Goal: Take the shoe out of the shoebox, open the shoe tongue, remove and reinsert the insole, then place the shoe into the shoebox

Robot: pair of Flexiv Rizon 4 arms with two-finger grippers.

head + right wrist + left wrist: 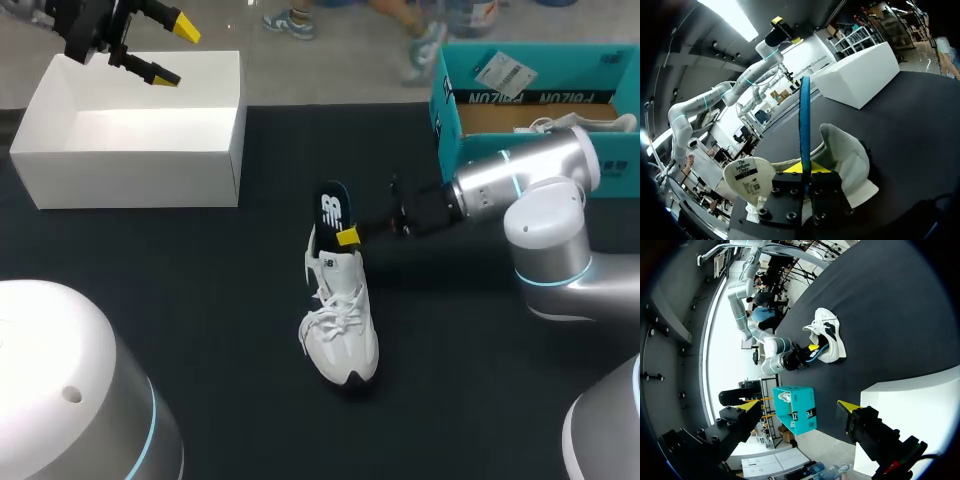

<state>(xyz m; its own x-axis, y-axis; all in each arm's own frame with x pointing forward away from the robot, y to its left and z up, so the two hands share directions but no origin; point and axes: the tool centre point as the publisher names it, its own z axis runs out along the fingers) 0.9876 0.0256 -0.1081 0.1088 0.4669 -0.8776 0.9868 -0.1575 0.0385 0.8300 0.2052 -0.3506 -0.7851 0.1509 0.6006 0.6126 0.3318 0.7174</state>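
One white shoe [340, 330] lies on the dark surface [200, 300] in the head view, with the right fingers [347, 237] closed on the insole [332, 208] standing out of its heel. The left fingers [183, 27] are open above a white box [130, 180], and the teal shoebox [520, 97] sits at the far right. In the left wrist view those fingers spread wide around nothing, and in the right wrist view the insole, edge-on, is pinched between the fingers.

Bright even overhead light; faint soft shadows on dark table [200, 300]; white box [130, 150] nearly blown out in head view.
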